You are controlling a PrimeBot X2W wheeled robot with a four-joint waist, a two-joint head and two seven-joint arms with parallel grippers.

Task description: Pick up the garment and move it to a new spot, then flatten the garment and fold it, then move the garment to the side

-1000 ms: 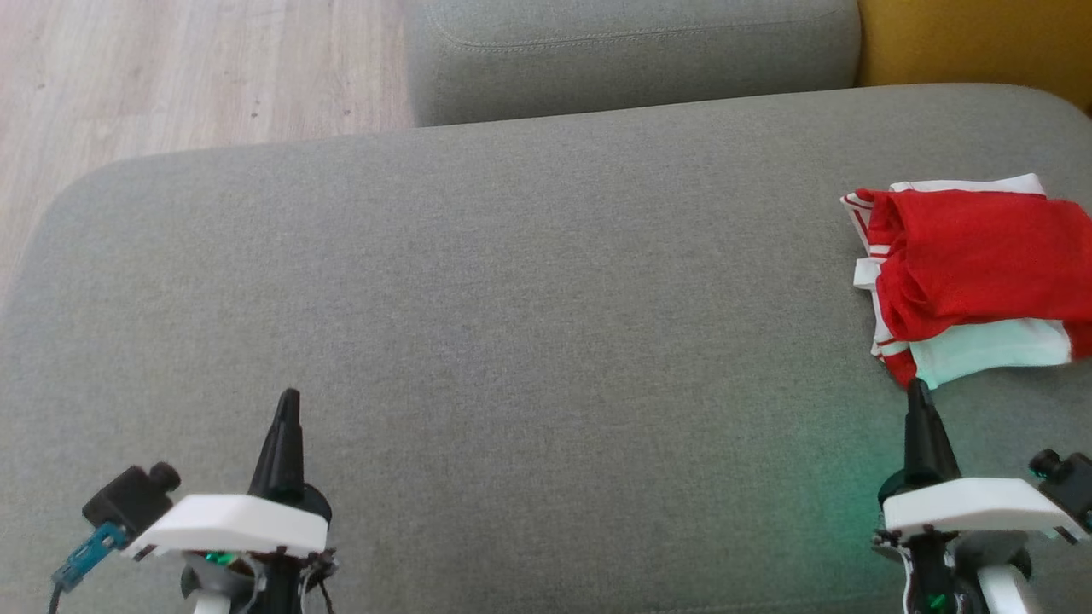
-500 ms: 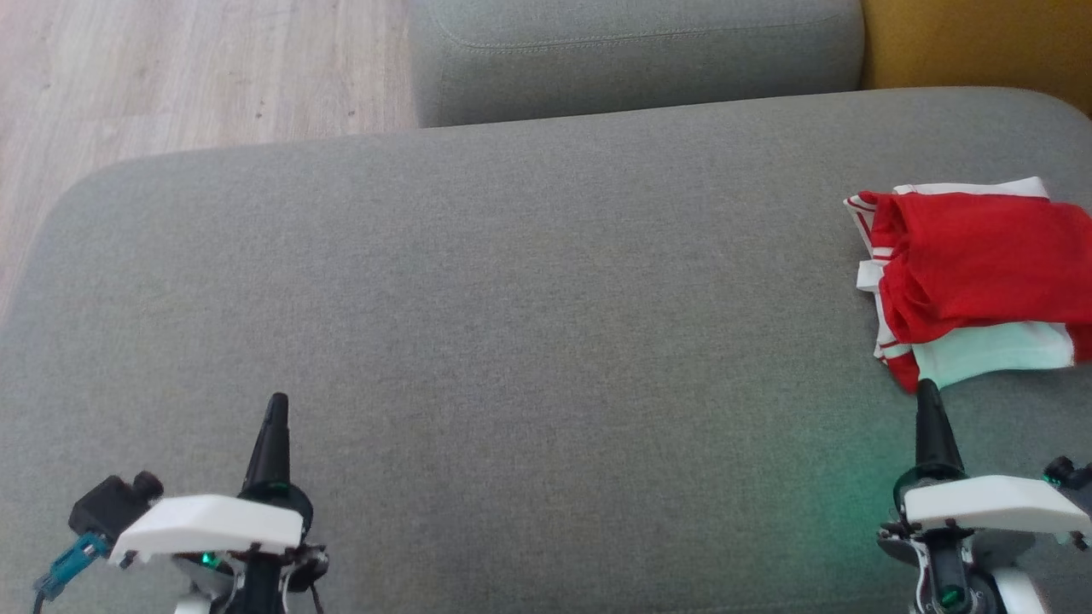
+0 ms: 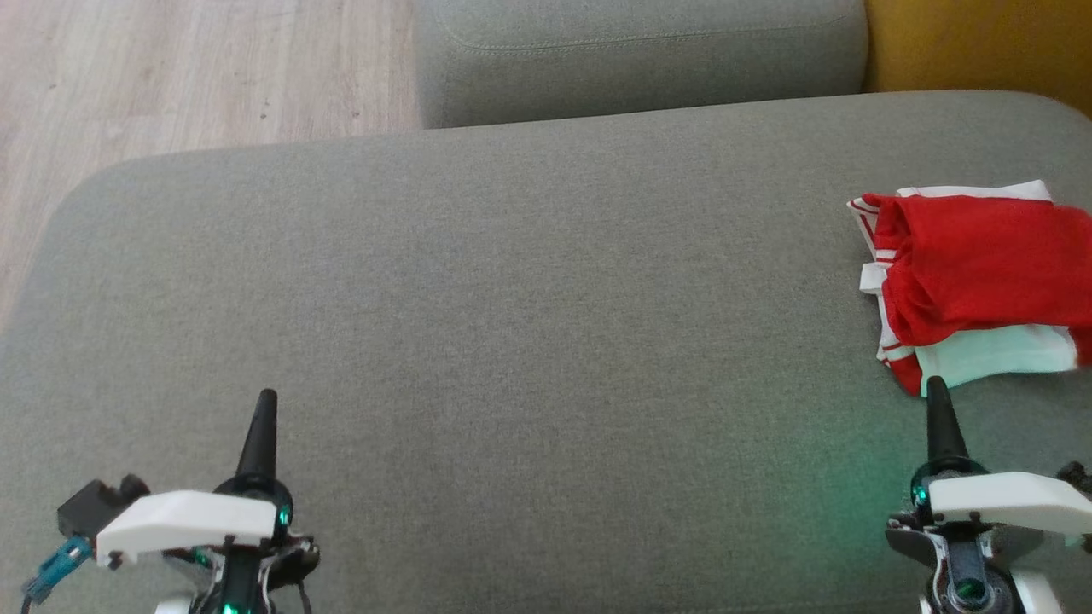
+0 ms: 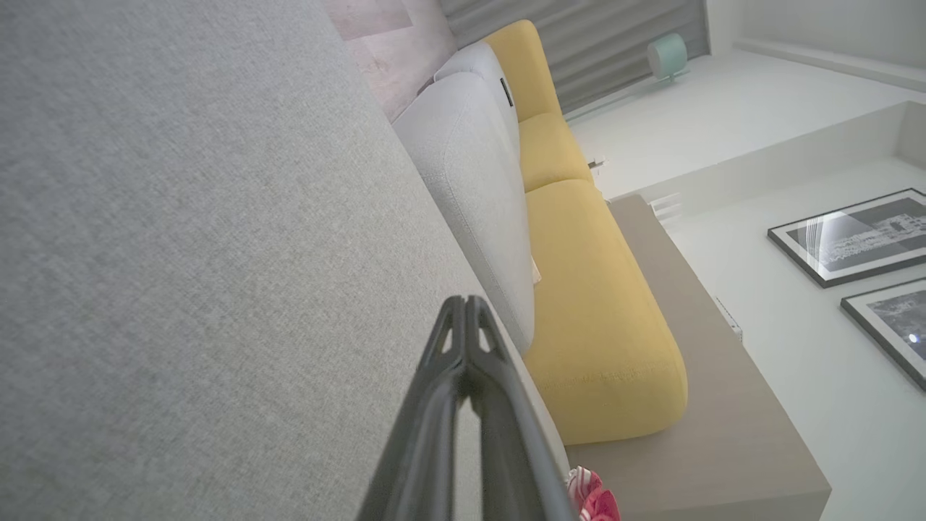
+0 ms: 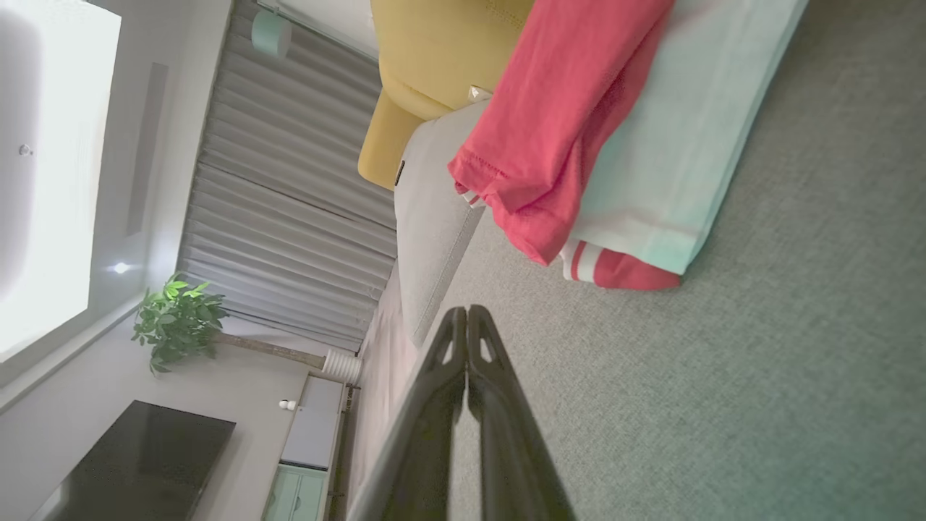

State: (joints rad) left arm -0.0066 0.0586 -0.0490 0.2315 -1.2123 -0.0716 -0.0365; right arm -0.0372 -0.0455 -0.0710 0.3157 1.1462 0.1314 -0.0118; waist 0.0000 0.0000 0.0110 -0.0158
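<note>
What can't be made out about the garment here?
- Garment right part: cut off by the head view's right edge.
- Its far end in the right wrist view: cut off by the top edge.
- Fold count: lower layers hidden under the red top layer.
- Left wrist view: largely cut off by the bottom edge.

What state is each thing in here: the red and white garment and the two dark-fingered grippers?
Red and white fabric garment: loosely folded, lying on the grey fabric cushion, not gripped.
Left gripper: shut, empty, over the cushion.
Right gripper: shut, empty, tips just short of the garment.
</note>
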